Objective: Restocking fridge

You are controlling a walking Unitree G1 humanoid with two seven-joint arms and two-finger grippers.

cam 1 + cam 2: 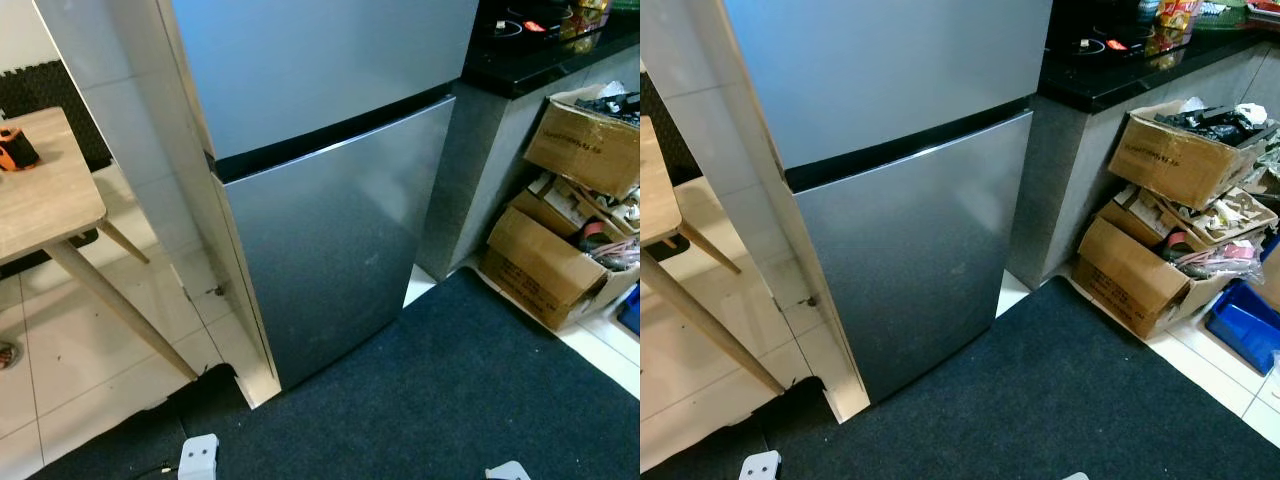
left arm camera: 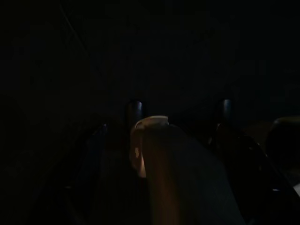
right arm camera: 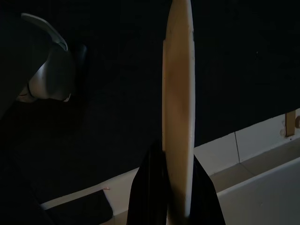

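Right claw (image 3: 171,187) clenched on a pale flat plate (image 3: 178,93), edge-on, over the dark mat (image 1: 450,400). Left claw (image 2: 180,112) in deep shade, pale object (image 2: 159,154) between its fingers; grip state: cannot tell. Fridge (image 1: 330,230) directly ahead, both doors closed. Cardboard boxes (image 1: 1160,200) beside the black bench (image 1: 540,60).

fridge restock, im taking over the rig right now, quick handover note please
Right end effector: shut on a pale flat item, hanging over the dark mat.
Left end effector: very dark view, a pale object sits between its fingers; grip unclear.
Fridge: straight ahead, both doors closed.
Done: robot stands at the fridge.
Left: open a door, load the items, close it.
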